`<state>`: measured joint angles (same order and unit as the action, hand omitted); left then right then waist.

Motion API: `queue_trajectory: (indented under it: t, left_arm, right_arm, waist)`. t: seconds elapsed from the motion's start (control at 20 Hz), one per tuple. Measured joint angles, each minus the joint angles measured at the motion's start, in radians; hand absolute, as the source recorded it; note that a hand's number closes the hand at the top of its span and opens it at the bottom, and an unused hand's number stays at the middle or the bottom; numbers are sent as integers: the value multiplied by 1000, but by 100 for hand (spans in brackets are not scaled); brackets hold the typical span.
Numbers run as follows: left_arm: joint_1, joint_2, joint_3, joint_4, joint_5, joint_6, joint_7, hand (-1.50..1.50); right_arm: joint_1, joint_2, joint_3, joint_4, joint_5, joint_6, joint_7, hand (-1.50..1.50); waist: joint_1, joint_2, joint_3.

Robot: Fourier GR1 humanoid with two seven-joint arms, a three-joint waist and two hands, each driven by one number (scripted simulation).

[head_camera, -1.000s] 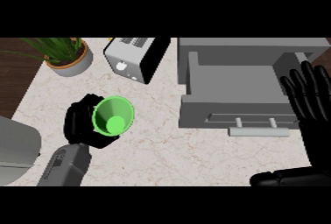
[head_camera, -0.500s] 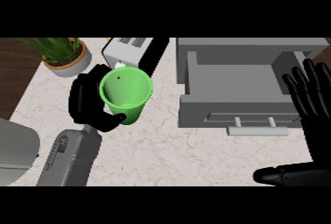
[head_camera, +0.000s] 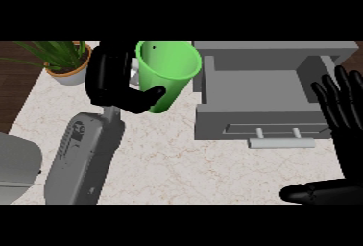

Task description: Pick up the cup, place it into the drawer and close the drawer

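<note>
The left robot hand [head_camera: 117, 89] is clamped on the bright green plastic cup [head_camera: 169, 67]: its black fingers curl round the side of the cup away from the drawer, and the thumb presses on the near side of the wall, low down. The cup stands nearly upright with its open mouth up, so the inside is visible and looks empty. It looks large in the head view, so I judge that it is held up in the air above the pale marble worktop [head_camera: 199, 168] and not standing on it.

The cup is just beside the left wall of the open grey drawer [head_camera: 234, 117], not yet over its inside. A grasp from the outer side makes sense, because the side toward the drawer is left free and the cup can go over the wall without the fingers touching it. The drawer is pulled out, and its pale bar handle [head_camera: 281, 142] faces the robot.

The right robot hand [head_camera: 344, 110] rests at the right edge of the view, fingers apart and straight, holding nothing. I think it waits there near the drawer front to push it closed.

A green plant in a grey pot [head_camera: 65, 62] with an orange-brown rim stands in the far left corner, well apart from the drawer.
</note>
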<state>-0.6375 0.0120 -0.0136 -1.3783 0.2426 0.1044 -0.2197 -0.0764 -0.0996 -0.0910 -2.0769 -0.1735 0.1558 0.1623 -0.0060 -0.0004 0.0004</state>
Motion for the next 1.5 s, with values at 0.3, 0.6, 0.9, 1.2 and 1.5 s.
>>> queue_trajectory:
  t: [0.3,0.6,0.9,1.2,1.5]
  left_arm:
    - [-140,-5,-17,72,-33,73,63,150]
    - [-271,-10,-48,226,-33,124,60,150]
    - [-397,-12,-64,395,-13,165,45,150]
    - [-508,-12,-133,591,79,247,-35,150]
    - [-580,-12,-222,741,188,291,-83,150]
  right_arm:
    - [-15,-7,-15,17,-9,2,1,-150]
    - [7,-10,-21,-3,-14,10,-1,-150]
    - [-10,5,1,22,15,-3,-9,-150]
    - [-40,-8,-14,57,0,10,-19,-150]
    - [-26,-11,-10,40,-9,23,-23,-150]
  waist:
    - [-2,1,0]
    - [-8,2,0]
    - [-11,3,0]
    - [-27,7,0]
    - [-44,10,1]
